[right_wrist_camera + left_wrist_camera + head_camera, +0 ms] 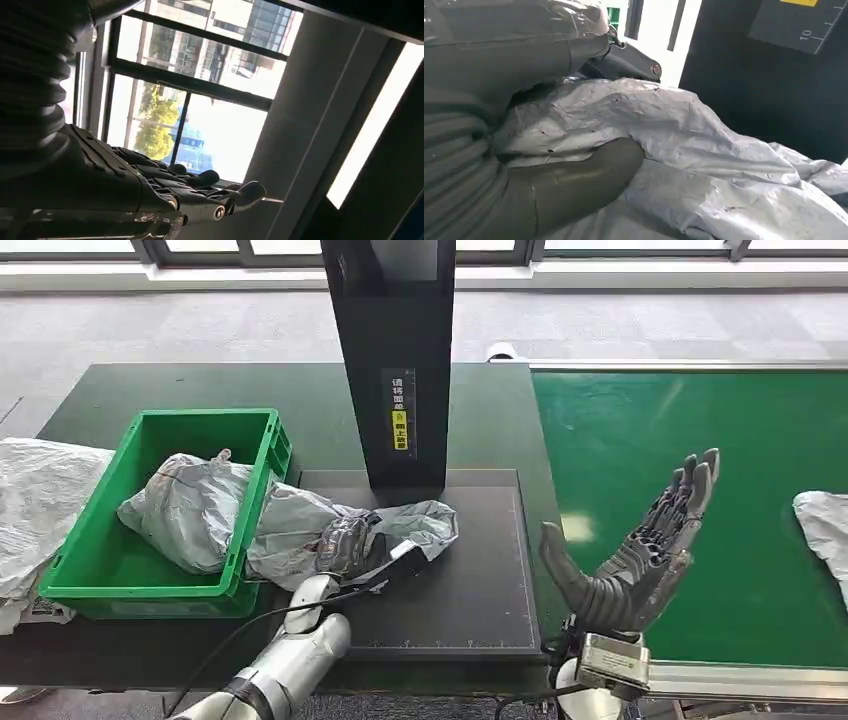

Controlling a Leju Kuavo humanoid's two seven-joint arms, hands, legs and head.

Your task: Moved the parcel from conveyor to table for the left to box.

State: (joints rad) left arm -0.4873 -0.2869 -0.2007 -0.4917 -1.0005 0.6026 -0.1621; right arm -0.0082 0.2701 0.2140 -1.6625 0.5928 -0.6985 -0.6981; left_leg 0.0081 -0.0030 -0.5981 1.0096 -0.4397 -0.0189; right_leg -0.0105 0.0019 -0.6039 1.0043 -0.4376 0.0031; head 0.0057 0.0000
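While the left hand [345, 545] gripped the grey parcel [400, 525], draped on the worktop [470, 590] beside the green box [100, 580], apparently for boxing, the right hand [640, 550] hovered released above the conveyor [700, 440].

a black upright post [392, 360] with a yellow label [400, 429] stands at the back edge of a dark ruled mat [480, 590]. crumpled pale plastic sheeting [35, 500] lies at the far left. windows [200, 100] look onto trees and buildings.
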